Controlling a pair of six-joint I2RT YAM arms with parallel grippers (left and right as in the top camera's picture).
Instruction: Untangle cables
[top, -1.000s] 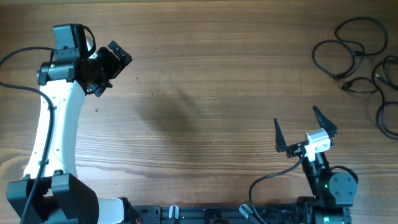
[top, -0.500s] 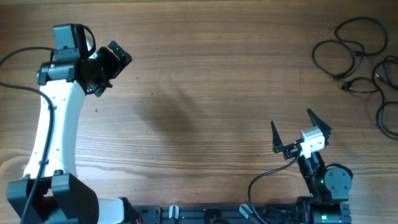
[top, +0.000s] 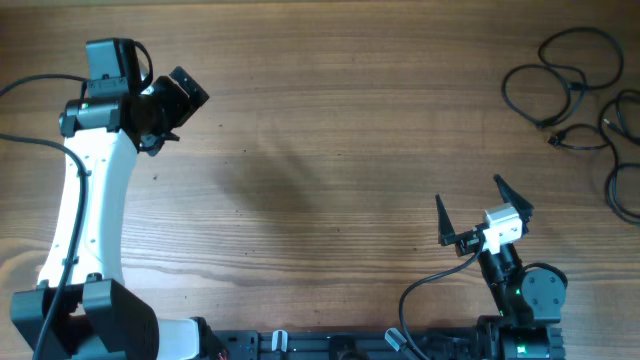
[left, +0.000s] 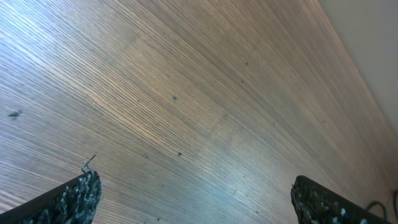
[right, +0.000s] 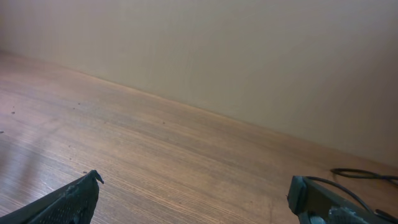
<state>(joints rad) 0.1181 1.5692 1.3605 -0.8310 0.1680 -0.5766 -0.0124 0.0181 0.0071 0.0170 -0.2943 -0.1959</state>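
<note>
Cables (top: 552, 128): loose tangled loops at the far right of the wooden table (top: 330, 150), well apart from both arms.
Right gripper (top: 468, 192): jaws spread wide, empty. It's the nearer one, so likely the one to reach.
Left gripper (top: 180, 108): also wide and empty, parked far across the table.

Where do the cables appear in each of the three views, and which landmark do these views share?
Overhead: the cables lie in loose loops at the top right corner.
Left wrist: only a thin dark strand at the bottom right edge, perhaps the cables; too small to tell.
Right wrist: several black strands low at the right edge.
Shared landmark: the wooden table.
</note>
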